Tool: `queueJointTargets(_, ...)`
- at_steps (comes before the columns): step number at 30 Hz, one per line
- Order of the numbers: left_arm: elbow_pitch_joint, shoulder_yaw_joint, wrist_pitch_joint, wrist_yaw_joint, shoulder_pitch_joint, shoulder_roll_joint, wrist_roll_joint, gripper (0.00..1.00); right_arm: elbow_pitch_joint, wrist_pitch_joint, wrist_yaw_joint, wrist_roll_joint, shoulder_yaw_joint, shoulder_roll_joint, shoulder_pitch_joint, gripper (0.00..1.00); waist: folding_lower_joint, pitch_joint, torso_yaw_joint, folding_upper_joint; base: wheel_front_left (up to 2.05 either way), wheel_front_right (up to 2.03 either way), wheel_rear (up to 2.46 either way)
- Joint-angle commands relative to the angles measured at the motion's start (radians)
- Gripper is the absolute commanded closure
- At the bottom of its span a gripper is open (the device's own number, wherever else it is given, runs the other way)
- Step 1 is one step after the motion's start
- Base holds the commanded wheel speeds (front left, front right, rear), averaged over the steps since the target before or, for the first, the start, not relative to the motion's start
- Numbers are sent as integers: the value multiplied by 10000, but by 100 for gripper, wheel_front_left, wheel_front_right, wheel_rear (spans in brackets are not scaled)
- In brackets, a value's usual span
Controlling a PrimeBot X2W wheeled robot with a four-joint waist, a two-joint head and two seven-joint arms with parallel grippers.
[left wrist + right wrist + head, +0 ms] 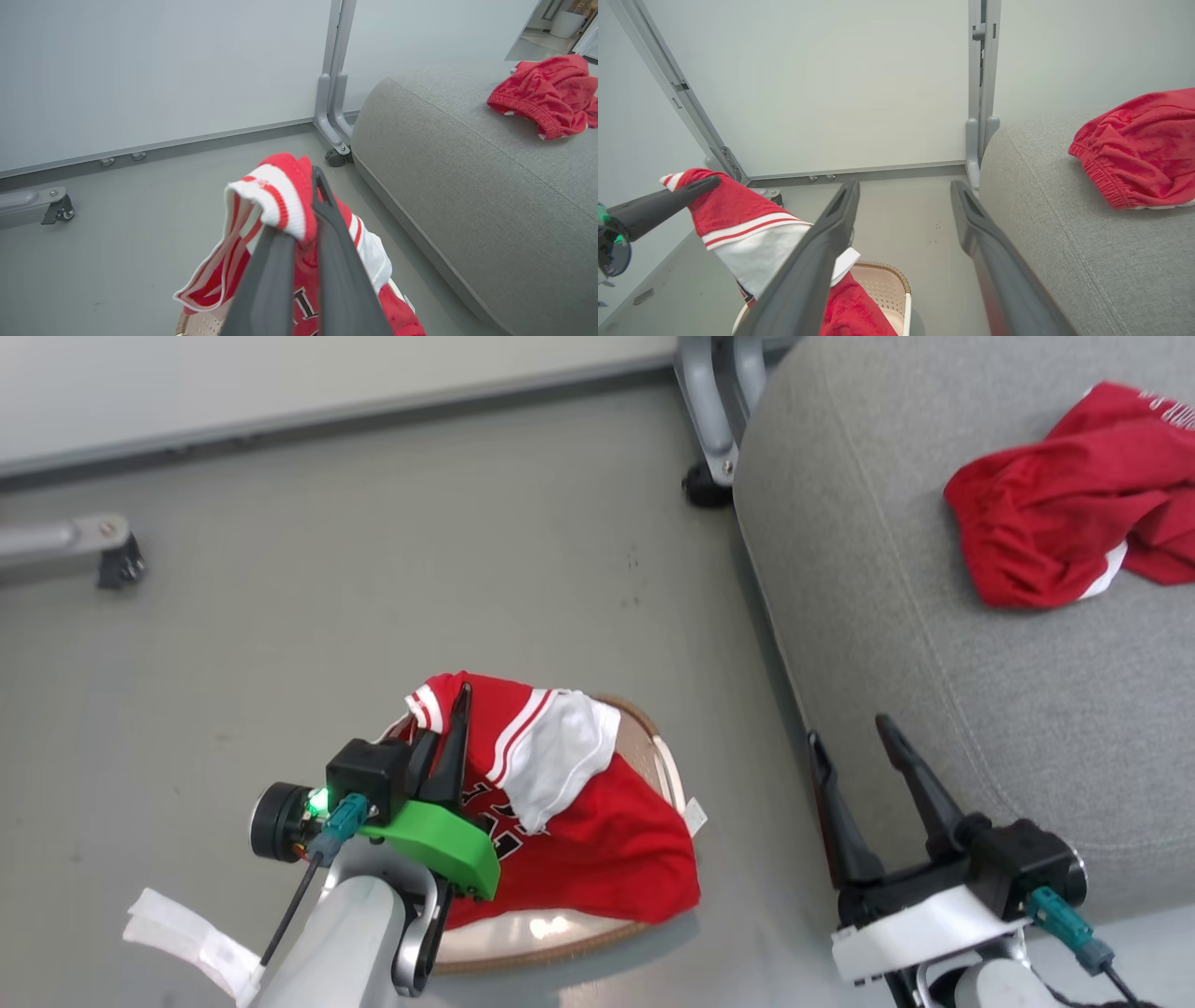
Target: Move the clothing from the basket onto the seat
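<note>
Your left gripper clamps only the jersey hem (right gripper gapes, empty); thin grip, so fabric may slip mid-lift.

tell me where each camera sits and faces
head view: on the head, facing down at the basket and the seat; left fingers shut on the red jersey lower left, right fingers open lower right.
left wrist view: on the left wrist, facing along its fingers toward the white wall; the jersey's striped edge sits between them.
right wrist view: on the right wrist, facing that wall between its spread fingers; a left finger shows at left.
shared: all three show the other red garment on the seat.
</note>
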Motion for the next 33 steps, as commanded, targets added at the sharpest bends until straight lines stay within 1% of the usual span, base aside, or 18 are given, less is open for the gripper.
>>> queueJointTargets(1,-163,102,-38,-25,323,-39,186,100,59,-30,-14,44,55,-60,303,0,1,-1764,393,0,0,0,0)
queueJointTargets(6,-923,347,-40,-138,602,-40,582,100,96,-30,-12,62,200,-120,728,0,1,-2204,389,0,0,0,0)
queueJointTargets(8,-1240,405,-38,-232,677,-102,577,100,126,-32,-12,83,238,-133,812,0,1,-2313,390,0,0,0,0)
queueJointTargets(16,-2290,283,-38,-353,536,-204,993,100,76,-30,-12,147,545,-157,885,0,1,-2484,382,0,0,0,0)
queueJointTargets(22,-2491,101,-38,-352,426,-326,1090,100,88,-30,-14,156,648,-229,942,0,1,-2482,410,0,0,0,0)
queueJointTargets(33,-2589,-338,-39,-474,255,-456,968,100,246,-30,-12,168,765,-298,841,0,1,-2452,349,0,0,0,0)
